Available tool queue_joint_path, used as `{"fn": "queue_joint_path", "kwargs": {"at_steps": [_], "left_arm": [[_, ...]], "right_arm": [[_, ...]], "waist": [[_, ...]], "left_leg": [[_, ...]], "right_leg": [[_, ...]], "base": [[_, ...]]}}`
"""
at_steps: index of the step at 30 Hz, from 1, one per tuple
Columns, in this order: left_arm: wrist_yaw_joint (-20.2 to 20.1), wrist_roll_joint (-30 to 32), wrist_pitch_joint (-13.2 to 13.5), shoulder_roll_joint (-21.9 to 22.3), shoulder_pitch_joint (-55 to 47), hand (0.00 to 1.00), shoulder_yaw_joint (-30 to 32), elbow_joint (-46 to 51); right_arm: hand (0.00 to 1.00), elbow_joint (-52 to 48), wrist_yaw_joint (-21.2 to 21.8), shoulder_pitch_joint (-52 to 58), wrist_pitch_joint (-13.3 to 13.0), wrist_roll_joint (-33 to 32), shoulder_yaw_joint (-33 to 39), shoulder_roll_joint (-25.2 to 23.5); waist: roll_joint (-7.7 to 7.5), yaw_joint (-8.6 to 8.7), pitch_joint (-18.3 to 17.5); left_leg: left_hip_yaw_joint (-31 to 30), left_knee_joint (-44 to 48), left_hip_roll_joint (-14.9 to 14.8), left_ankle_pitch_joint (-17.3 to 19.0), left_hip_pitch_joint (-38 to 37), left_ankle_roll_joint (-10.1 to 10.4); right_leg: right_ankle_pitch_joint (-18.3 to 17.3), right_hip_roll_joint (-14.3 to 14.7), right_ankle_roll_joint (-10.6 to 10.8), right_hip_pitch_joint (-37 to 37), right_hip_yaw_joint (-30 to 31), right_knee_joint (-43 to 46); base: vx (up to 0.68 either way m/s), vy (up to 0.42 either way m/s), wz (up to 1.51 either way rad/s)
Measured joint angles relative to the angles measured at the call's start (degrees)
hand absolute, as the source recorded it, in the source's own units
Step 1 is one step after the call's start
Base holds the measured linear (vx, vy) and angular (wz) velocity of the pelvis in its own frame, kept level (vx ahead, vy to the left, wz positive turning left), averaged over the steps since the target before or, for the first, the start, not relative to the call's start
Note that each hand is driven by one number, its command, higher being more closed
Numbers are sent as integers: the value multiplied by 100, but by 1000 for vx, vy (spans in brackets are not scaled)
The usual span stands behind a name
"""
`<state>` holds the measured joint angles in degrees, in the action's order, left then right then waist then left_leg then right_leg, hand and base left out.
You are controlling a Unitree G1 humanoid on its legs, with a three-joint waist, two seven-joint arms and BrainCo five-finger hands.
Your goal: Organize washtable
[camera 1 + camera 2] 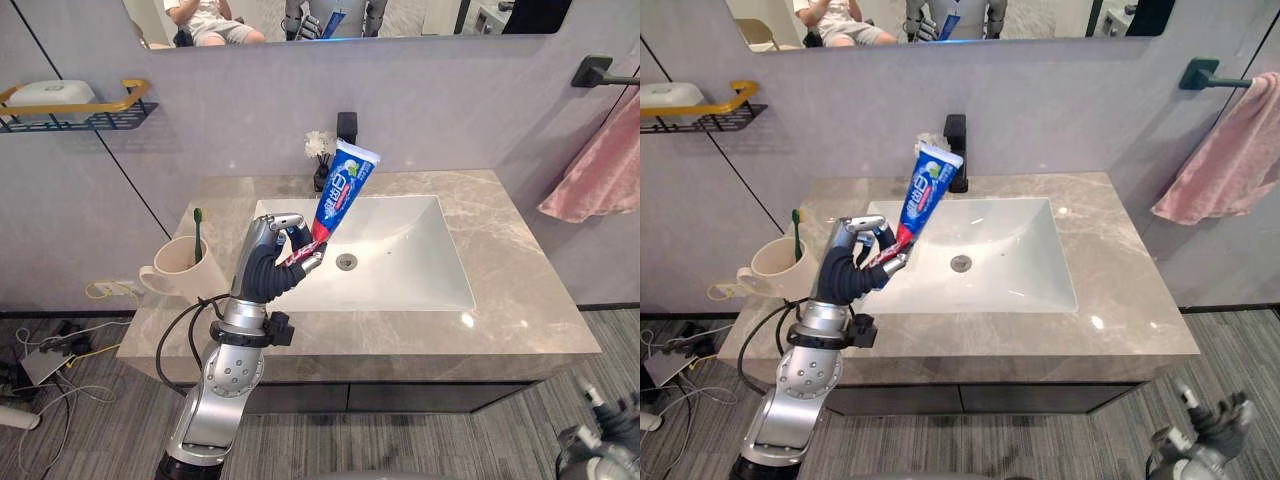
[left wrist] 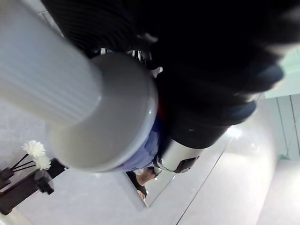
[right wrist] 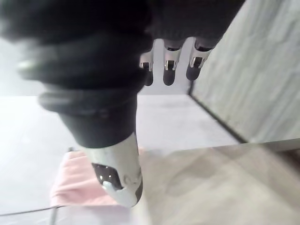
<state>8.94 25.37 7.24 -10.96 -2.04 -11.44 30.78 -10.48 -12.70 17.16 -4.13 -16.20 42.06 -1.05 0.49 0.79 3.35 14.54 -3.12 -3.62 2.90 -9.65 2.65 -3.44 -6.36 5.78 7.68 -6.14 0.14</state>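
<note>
A blue, red and white toothpaste tube (image 1: 340, 190) stands tilted above the left rim of the white sink (image 1: 420, 285). My left hand (image 1: 268, 262) is shut on its lower end, fingers and thumb curled round it. The left wrist view shows the tube's white ribbed cap (image 2: 47, 79) from very close. A cream cup (image 1: 180, 265) with a green toothbrush (image 1: 198, 225) stands on the counter just left of that hand. My right hand (image 1: 1205, 430) hangs low at the right, below the counter's front edge, with relaxed fingers (image 3: 164, 70) holding nothing.
The marble counter (image 1: 520, 300) carries a black faucet (image 1: 347, 128) and a small diffuser with white flowers (image 1: 320, 150) behind the sink. A pink towel (image 1: 600, 170) hangs on the right wall. A wire shelf with soap (image 1: 70, 100) is on the left wall.
</note>
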Motion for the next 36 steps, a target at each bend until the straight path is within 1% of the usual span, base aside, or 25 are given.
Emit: {"fn": "queue_joint_path", "kwargs": {"at_steps": [1,3,5,6,9,10,11,12,14,15,17,18,19,21,24,28,30,34,36], "left_arm": [[-8,-1,3,22,-66,100,38,83],[-28,-4,4,57,-218,100,78,190],[-63,-18,4,65,-244,100,91,189],[-142,-81,4,63,-279,100,97,190],[-291,-205,4,64,-419,100,72,189],[-313,-239,4,64,-420,100,60,189],[-368,-289,6,69,-419,100,39,189],[-380,-330,9,69,-418,100,19,189],[-391,-468,19,69,-398,100,-165,188],[-394,-486,26,70,-392,100,-221,188],[-394,-522,59,77,-333,100,-388,185],[-394,-543,67,80,-306,100,-404,184],[-384,-570,87,91,-286,100,-404,184],[-366,-571,89,102,-283,100,-399,163],[-352,-568,92,121,-112,100,-415,-35],[-252,-565,92,129,21,100,-518,-204],[-245,-564,93,128,70,100,-616,-243],[-217,-550,151,133,105,100,-728,-449],[-119,-492,150,133,112,100,-790,-591]], "right_arm": [[0,-269,14,-2,-15,12,-2,-2],[0,-840,67,1,-227,10,2,-1],[0,-972,187,-8,-349,-66,1,3],[0,-1059,313,-12,-438,-161,-37,4],[0,-1093,625,-142,-615,-608,-472,41],[0,-1093,704,-194,-628,-711,-602,51],[0,-1085,827,-300,-671,-924,-932,102],[0,-1071,897,-376,-678,-1045,-1135,140],[0,-955,1181,-740,-686,-1540,-2042,270],[0,-898,1248,-827,-685,-1645,-2245,290],[0,-758,1520,-1060,-650,-2063,-2974,293],[0,-759,1588,-1092,-647,-2121,-3106,296],[0,-757,1687,-1160,-613,-2162,-3282,290],[0,-757,1811,-1245,-558,-2278,-3409,292],[0,-754,1899,-1272,-555,-2492,-3524,300],[0,-747,2010,-1273,-529,-2951,-4162,330],[0,-658,2161,-1351,-436,-3169,-4565,336],[0,-530,2309,-1519,-335,-3561,-5247,330],[0,-519,2381,-1606,-299,-3727,-5569,358]], "waist": [[-13,4,-9],[-50,5,-37],[-62,4,-44],[-69,3,-52],[-75,20,-154],[-75,23,-152],[-72,23,-154],[-69,22,-156],[-67,17,-154],[-66,7,-153],[-55,-61,-147],[-49,-101,-143],[-44,-178,-142],[-49,-169,-142],[-51,-154,-138],[-64,-134,-124],[-72,-136,-118],[-79,-146,-99],[-85,-146,-93]], "left_leg": [[4,1,-8,3,0,5],[6,7,-23,11,0,16],[4,8,-22,11,4,16],[-4,8,-18,11,8,16],[-31,25,-1,13,91,13],[-36,29,2,13,95,13],[-52,46,17,14,96,12],[-62,55,42,15,101,9],[-179,138,61,21,201,-2],[-210,149,65,20,221,-3],[-331,208,78,18,297,-5],[-358,210,81,17,307,-6],[-365,216,83,16,313,-6],[-405,219,91,16,319,-7],[-479,249,122,10,399,-16],[-497,255,126,9,405,-17],[-504,255,127,9,404,-17],[-518,255,138,9,398,-18],[-521,255,144,9,396,-19]], "right_leg": [[0,8,0,-5,7,0],[-1,24,1,-14,12,-1],[-1,24,1,-16,12,-1],[-1,22,1,-18,12,0],[0,17,1,-107,34,18],[0,15,2,-107,33,18],[0,12,2,-101,29,25],[0,10,2,-101,26,29],[1,-10,3,-107,-24,30],[1,-13,3,-107,-49,31],[1,-27,3,-107,-158,27],[1,-30,3,-113,-178,25],[1,-31,3,-120,-183,21],[1,-38,3,-100,-221,13],[1,-68,3,-93,-293,12],[2,-72,2,-90,-305,13],[2,-74,2,-90,-310,15],[2,-84,1,-94,-322,15],[2,-88,1,-95,-324,15]], "base": [[-15,-34,-4],[-13,-36,-3],[0,0,0],[0,0,0],[-11,-12,-2],[0,0,0],[0,0,0],[-31,-3,7],[-43,-12,20],[-45,-23,24],[-36,-20,26],[-32,-16,21],[-17,-12,11],[-7,-10,8],[-1,-6,11],[-3,-2,1],[0,0,0],[0,0,0],[0,0,0]]}}
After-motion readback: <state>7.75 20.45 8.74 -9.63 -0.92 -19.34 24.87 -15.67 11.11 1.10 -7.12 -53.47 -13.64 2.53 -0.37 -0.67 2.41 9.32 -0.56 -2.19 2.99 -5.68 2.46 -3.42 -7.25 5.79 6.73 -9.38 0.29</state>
